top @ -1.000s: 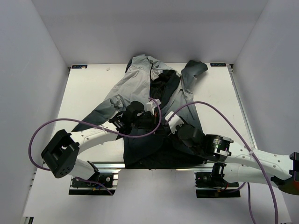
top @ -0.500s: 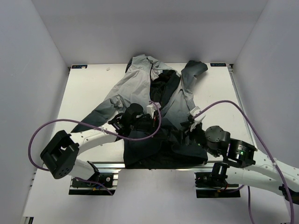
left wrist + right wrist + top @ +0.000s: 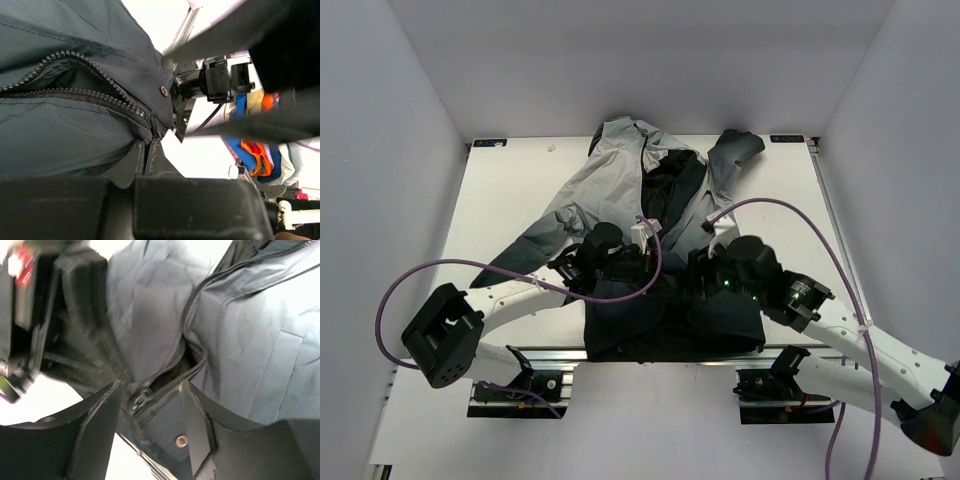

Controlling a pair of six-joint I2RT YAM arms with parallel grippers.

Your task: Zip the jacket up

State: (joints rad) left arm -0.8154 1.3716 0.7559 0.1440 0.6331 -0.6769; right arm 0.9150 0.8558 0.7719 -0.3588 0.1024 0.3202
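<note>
- While the thin, hooded, grey-to-charcoal jacket [image 3: 588, 190] lies spread on the white table [image 3: 500, 190], its dark front zipper [image 3: 100, 100] gapes.
- The left gripper [image 3: 150, 176] is closed, pinching the charcoal hem beside the zipper's foot.
- The right gripper [image 3: 147, 415] has its jaws apart, straddling the zipper slider [image 3: 141, 398]; contact cannot be determined.

We find white tabletop [image 3: 500, 190] open at frame left and right. The grey-to-charcoal hooded jacket [image 3: 580, 195] fills the centre, its lower half crowded by white left arm [image 3: 515, 293], white right arm [image 3: 855, 340] and purple cable [image 3: 767, 201].

The white table [image 3: 510, 180] bears the jacket [image 3: 585, 195]: hem under the left gripper [image 3: 658, 268] and right gripper [image 3: 693, 279], hood beyond them.
</note>
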